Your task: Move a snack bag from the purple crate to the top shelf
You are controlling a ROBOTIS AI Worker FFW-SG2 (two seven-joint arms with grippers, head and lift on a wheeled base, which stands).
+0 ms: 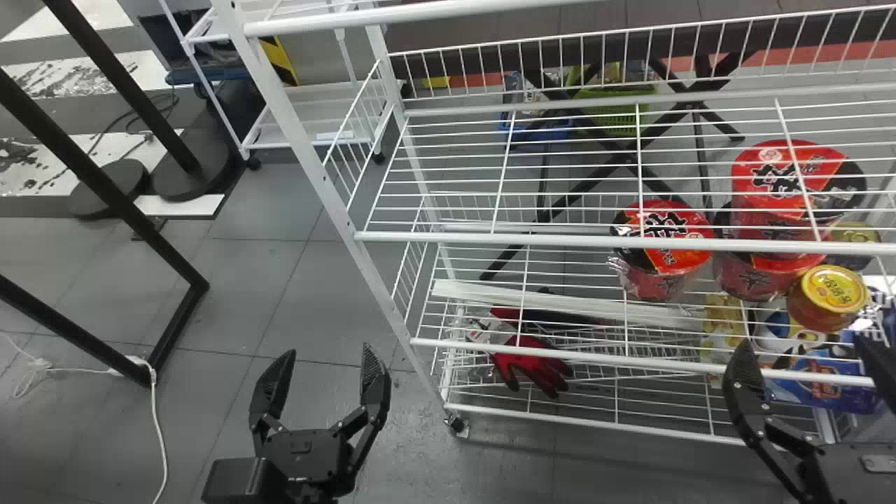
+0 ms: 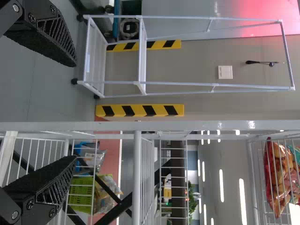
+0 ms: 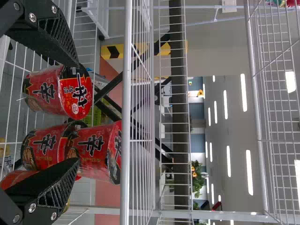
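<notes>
My left gripper is open over the floor, left of the white rack's front post. In the left wrist view the same gripper has its fingers apart and nothing between them. The right gripper stands open before the rack's right part. The right wrist view shows this gripper apart, with red noodle cups beyond it on a lower shelf. Reddish snack bags rest behind the wires of the high shelf. That shelf also appears in the right wrist view, with bag edges at its far side.
The white wire rack holds noodle cups, a yellow-lidded jar, blue packs and red gloves. A black metal frame stands at the left. Behind the rack is a green basket.
</notes>
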